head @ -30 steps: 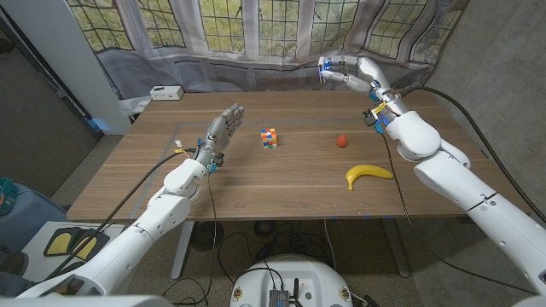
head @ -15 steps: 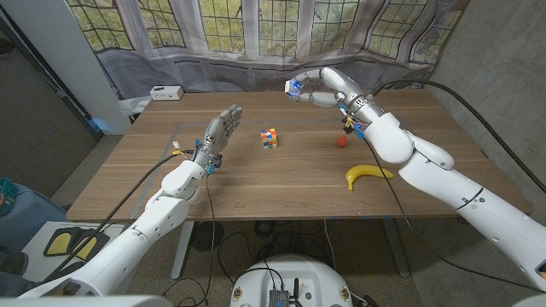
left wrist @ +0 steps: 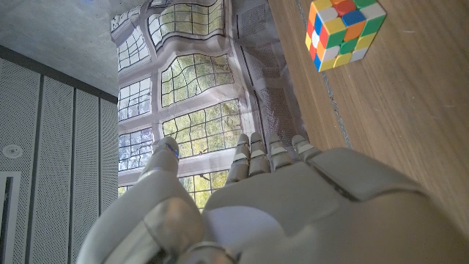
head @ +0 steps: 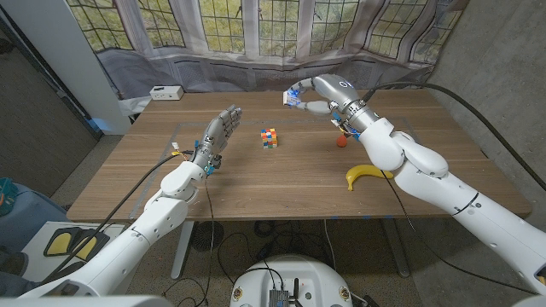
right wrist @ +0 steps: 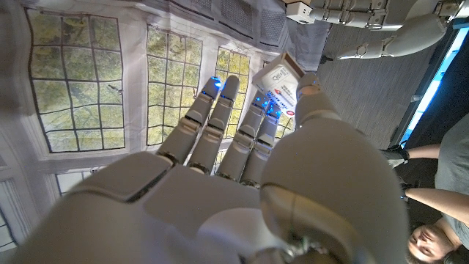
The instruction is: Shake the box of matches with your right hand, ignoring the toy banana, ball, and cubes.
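The box of matches (head: pixel 293 96) is pinched high above the worktop's (head: pixel 281 183) far edge by the right robot hand (head: pixel 312 92); hard shaking could fling it loose.

Cube (head: pixel 270 137) left of ball (head: pixel 342 141)

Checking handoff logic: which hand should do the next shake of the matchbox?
Right. The right hand already holds the box of matches above the table's far edge. The left hand stands open and empty beside the puzzle cube.

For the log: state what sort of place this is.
Probably an indoor robot test room: a wooden table with toys like the colour cube, a backdrop printed with leaded windows, and cables trailing off the arms.
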Motion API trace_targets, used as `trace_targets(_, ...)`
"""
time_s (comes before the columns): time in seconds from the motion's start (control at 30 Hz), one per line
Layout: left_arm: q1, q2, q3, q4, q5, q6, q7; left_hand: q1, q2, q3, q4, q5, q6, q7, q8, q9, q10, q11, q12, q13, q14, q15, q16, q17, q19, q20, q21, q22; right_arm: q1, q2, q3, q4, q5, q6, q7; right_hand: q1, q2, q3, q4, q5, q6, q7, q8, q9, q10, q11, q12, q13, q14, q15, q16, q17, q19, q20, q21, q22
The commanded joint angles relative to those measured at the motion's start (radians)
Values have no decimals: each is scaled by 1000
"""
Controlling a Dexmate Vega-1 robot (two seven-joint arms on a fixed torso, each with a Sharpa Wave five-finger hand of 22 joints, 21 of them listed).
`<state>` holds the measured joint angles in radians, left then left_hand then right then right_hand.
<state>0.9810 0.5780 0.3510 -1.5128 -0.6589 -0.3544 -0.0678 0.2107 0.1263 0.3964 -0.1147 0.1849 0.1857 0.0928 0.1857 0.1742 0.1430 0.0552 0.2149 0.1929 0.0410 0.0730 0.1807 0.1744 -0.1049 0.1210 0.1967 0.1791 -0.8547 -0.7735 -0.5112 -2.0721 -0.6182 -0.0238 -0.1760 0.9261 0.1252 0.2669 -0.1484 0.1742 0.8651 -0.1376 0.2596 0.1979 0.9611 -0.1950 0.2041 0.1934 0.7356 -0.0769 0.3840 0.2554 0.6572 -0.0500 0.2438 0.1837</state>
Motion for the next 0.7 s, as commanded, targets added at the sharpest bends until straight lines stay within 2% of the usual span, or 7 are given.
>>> trace_targets(0.03, 2, 1, 1, -4, 0, -1, -2, 4, -9, 7, 3, -2, 5, -2, 0, 4, 3, -7, -3, 4, -2, 2, 5, 3, 4, 8, 4, 3, 24, 18, -7, 33, 8, -31, 44, 24, 28, 2, 7, 5, 116, -53, 2, 5, 13, -9, 7, 4, 8, -69, -1, 1, 2, -1, -3, 3)
trace_targets(0.7, -9, -6, 9, 4, 6, -2, -5, 3, -10, 10, 2, -2, 6, -2, 0, 4, 3, -8, -3, 4, -2, 3, 5, 3, 3, 9, 4, 3, 96, 32, -53, 111, -11, -120, 70, 19, 28, 1, 11, 5, 121, -50, 1, 5, 16, -8, 7, 4, 13, -65, -3, 1, 3, 2, -2, 2)
